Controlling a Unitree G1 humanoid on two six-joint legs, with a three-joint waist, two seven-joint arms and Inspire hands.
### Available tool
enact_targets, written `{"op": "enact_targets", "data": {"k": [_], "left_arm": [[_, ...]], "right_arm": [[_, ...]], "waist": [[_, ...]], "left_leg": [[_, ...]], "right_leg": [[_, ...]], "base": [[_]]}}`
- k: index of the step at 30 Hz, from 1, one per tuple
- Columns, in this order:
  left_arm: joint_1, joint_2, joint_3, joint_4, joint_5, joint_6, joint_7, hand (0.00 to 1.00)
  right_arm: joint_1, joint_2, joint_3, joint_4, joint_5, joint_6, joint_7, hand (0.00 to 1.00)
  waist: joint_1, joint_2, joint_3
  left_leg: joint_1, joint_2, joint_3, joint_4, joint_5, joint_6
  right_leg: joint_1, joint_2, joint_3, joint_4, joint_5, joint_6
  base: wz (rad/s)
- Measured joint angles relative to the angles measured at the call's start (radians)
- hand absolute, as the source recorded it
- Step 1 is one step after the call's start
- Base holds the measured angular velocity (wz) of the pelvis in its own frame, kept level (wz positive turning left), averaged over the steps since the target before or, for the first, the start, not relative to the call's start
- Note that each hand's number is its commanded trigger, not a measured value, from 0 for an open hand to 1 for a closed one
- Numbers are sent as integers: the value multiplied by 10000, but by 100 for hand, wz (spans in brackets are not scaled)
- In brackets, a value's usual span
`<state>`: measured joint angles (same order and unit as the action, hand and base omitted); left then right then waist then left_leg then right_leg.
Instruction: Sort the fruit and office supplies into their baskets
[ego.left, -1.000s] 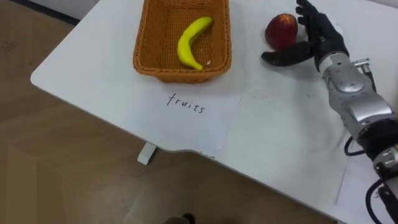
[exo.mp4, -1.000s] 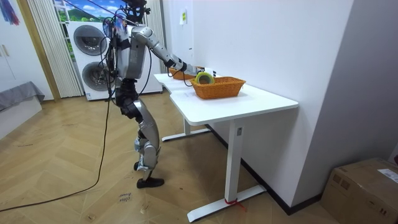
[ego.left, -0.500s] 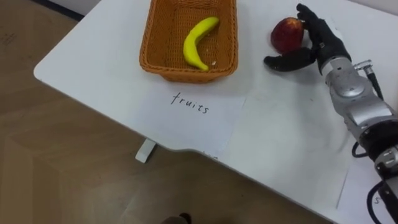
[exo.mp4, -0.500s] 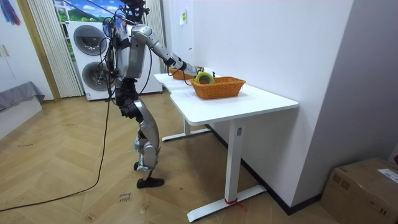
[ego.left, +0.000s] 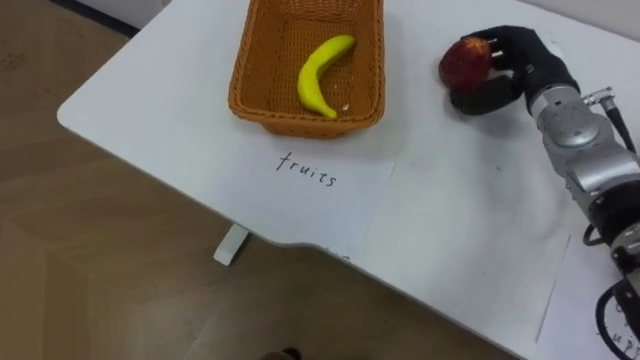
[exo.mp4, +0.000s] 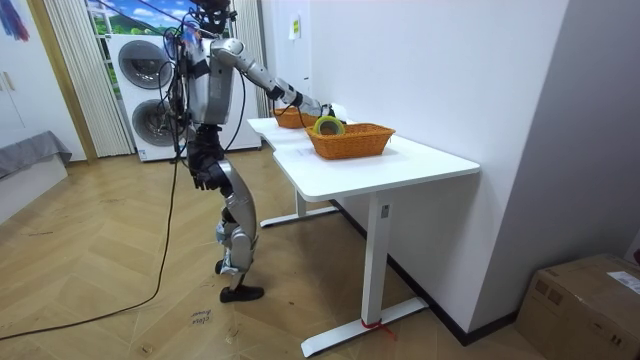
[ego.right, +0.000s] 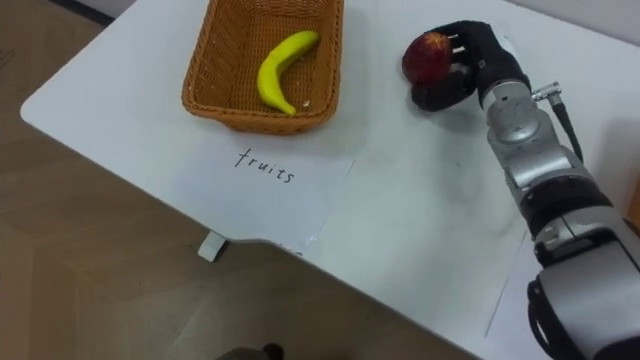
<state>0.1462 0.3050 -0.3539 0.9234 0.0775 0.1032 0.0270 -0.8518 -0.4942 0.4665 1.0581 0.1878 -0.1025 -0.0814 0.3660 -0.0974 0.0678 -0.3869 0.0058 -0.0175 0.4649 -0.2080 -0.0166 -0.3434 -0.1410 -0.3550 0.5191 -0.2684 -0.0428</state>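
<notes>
The robot stands at the long side of the white surface (ego.left: 450, 210) with its right arm stretched out over it. The right hand (ego.left: 522, 62) is clenched round a red apple (ego.left: 464, 62). Its fingers wrap the apple's far side and its thumb curls in at the near side. The apple still rests on the surface. It lies toward the far edge, apart from the wicker basket (ego.left: 305, 117) and to its right.

That basket sits nearer the left corner and holds a banana (ego.left: 320, 76). A hand-lettered paper sheet (ego.left: 325, 195) lies in front of it at the near edge. In the room view a second wicker basket (exo.mp4: 355, 143) stands further along the surface.

The step in hand looks like the grasp on the apple, one piece of fruit being already sorted. The next move calls for a lift clear of the surface, then a carry leftward high enough to pass the basket's rim. The release should come over the open floor beside the banana. A round apple may roll in the fingers if the grip is loose.
</notes>
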Motion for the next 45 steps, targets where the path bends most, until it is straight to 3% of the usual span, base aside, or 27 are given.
{"op": "enact_targets", "data": {"k": [11,17,25,29,31,33,36,40,45], "left_arm": [[-148,22,54,22,37,13,-14,0],[-208,47,395,35,46,-11,-174,0],[-70,-48,1239,35,283,-129,-131,0],[250,-102,1618,21,352,-201,-89,0],[532,-151,1889,29,506,-197,-86,0],[688,-146,2017,43,599,-198,-80,0],[1050,-156,2205,38,703,-205,-80,0],[1424,-166,2249,5,1011,-169,-86,0],[1685,-167,2364,122,1569,-136,-187,0]], "right_arm": [[82,-63,1,91,36,97,119,100],[102,-97,-78,86,113,184,205,100],[451,-107,-83,-485,-39,616,1197,100],[563,-117,-188,-1218,-390,772,1498,100],[578,-238,-184,-2030,-680,869,1524,100],[578,-411,-185,-2489,-788,848,1521,100],[596,-587,-205,-3141,-770,866,1517,100],[608,-604,-260,-3997,-808,866,1498,100],[646,-578,-258,-4203,-808,869,1652,100]], "waist": [[191,-6,-2],[129,-41,-23],[-80,-37,-70],[-382,3,-225],[-660,28,-345],[-844,40,-390],[-1108,4,-580],[-1331,7,-593],[-1327,-29,-600]], "left_leg": [[273,51,-46,-187,14,-29],[284,30,-106,-160,9,-33],[951,15,-159,-294,-9,-27],[1305,-2,-97,-508,-3,-18],[1686,-21,-91,-639,1,-13],[2101,-5,-102,-798,1,-12],[2661,-7,-141,-1136,-2,-15],[3298,-30,-142,-1400,-1,-13],[3895,-28,-171,-1669,2,-16]], "right_leg": [[299,155,-35,-348,77,14],[380,93,-62,-368,67,27],[1125,104,-167,-591,61,85],[1424,101,-137,-724,73,126],[1788,99,-143,-852,79,150],[2272,152,-206,-1093,99,191],[2916,212,-335,-1491,103,267],[3531,238,-372,-1709,94,330],[4130,317,-363,-1960,79,382]], "base": [[1],[3],[4],[-3],[-2],[7],[9],[1],[0]]}}
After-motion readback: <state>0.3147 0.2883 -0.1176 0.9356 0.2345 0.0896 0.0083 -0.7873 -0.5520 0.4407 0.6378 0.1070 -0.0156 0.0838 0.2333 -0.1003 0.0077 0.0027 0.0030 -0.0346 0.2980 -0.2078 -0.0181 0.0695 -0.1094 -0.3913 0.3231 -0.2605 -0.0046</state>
